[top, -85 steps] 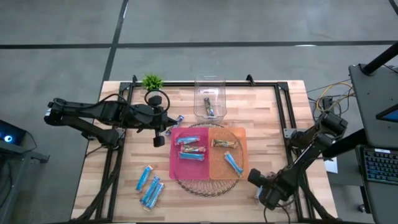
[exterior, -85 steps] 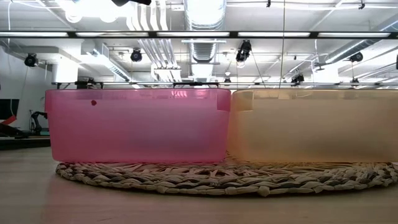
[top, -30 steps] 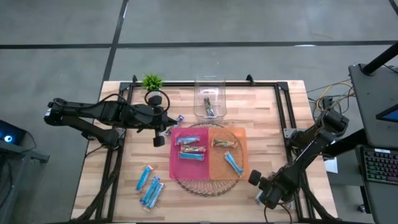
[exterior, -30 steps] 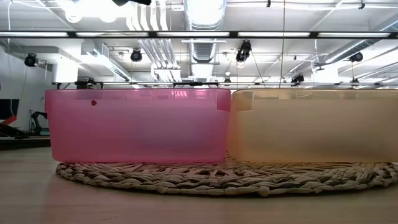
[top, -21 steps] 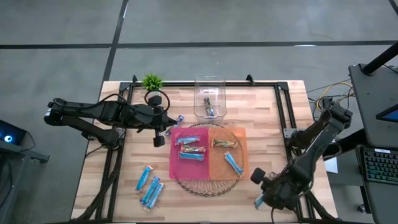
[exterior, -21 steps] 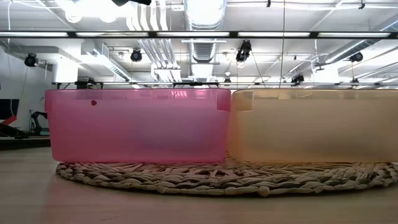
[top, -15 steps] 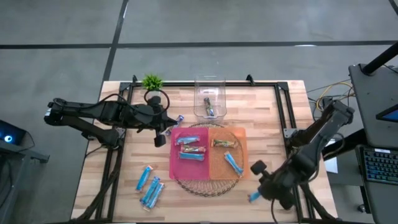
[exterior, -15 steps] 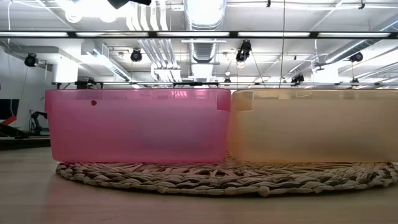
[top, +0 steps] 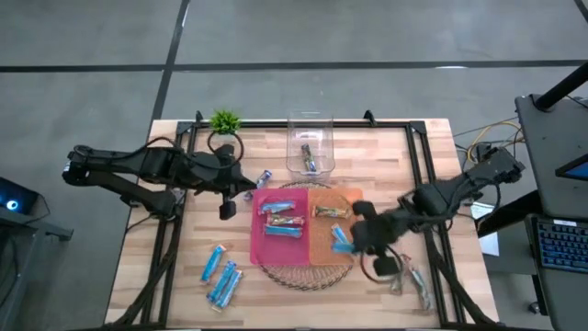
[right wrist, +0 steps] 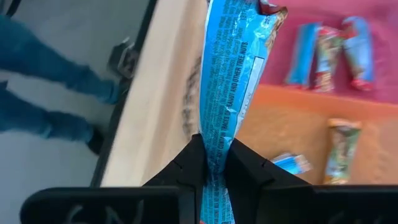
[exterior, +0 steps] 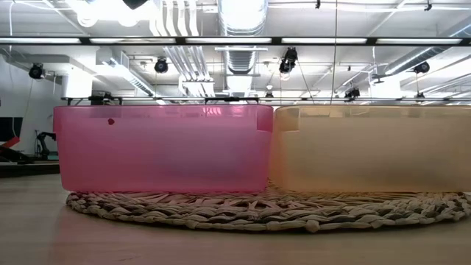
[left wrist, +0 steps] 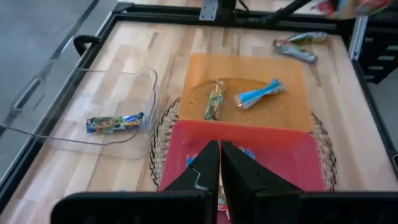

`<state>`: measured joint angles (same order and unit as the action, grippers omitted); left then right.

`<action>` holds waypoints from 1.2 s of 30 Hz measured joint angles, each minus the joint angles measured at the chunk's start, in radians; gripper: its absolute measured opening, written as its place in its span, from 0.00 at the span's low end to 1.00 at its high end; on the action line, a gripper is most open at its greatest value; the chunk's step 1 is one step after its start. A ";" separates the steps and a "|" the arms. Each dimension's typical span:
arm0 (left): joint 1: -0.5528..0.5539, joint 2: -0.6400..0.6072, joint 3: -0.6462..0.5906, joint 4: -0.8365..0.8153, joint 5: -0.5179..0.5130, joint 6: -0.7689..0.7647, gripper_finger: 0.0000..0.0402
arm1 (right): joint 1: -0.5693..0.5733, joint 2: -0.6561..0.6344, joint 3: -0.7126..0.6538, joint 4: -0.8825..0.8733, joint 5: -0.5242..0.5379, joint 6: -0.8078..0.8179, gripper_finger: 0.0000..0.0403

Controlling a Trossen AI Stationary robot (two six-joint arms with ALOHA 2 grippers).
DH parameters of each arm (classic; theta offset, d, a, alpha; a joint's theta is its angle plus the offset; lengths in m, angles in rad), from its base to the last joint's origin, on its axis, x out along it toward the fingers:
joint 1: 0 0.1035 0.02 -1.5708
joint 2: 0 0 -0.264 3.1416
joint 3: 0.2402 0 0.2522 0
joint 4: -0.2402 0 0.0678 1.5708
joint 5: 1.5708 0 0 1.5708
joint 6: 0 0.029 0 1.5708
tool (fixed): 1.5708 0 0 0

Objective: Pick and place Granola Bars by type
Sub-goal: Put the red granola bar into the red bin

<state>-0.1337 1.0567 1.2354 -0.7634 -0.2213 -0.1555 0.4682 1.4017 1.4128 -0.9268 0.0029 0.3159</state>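
Right gripper [right wrist: 213, 163] clamped on a blue bar [right wrist: 231, 81], bar sticking out past its fingertips, held above the orange tray's [top: 319, 249] right edge, left gripper [left wrist: 219, 163] pressed together, empty, beside the pink tray [top: 260, 244]

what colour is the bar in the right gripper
Light blue with dark print; the right gripper is shut on the bar. It shows best in the right wrist view.

Lighting even and bright — ceiling strip lights [exterior: 235, 40] show overhead in the low view, flaring at upper left. Shadows on the table [top: 395, 156] soft and faint. Right arm [top: 432, 202] smeared by motion blur in the high view — right wrist view soft behind the held bar.
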 joint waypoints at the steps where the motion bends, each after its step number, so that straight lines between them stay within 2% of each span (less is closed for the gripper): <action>1: 0.000 -0.011 0.000 -0.001 0.000 0.000 0.00 | -0.019 0.001 0.004 0.000 0.000 -0.007 0.11; 8: 0.000 -0.120 0.000 -0.001 -0.005 0.016 0.00 | -0.149 0.028 0.018 0.072 -0.008 -0.031 0.11; 15: 0.000 -0.206 0.000 -0.050 -0.039 0.030 0.00 | -0.245 0.070 0.018 0.176 -0.064 -0.036 0.11; 25: 0.001 -0.250 0.000 -0.088 -0.044 0.035 0.00 | -0.306 0.176 0.036 0.285 -0.090 -0.039 0.11; 31: 0.000 -0.255 0.000 -0.096 -0.045 0.054 0.00 | -0.314 0.294 0.099 0.294 -0.100 -0.087 0.11; 36: 0.000 -0.255 0.000 -0.103 -0.044 0.055 0.00 | -0.314 0.403 0.183 0.301 -0.163 -0.126 0.11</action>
<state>-0.1333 0.8017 1.2354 -0.8665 -0.2657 -0.1005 0.1543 1.8051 1.5955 -0.6261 -0.1596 0.1895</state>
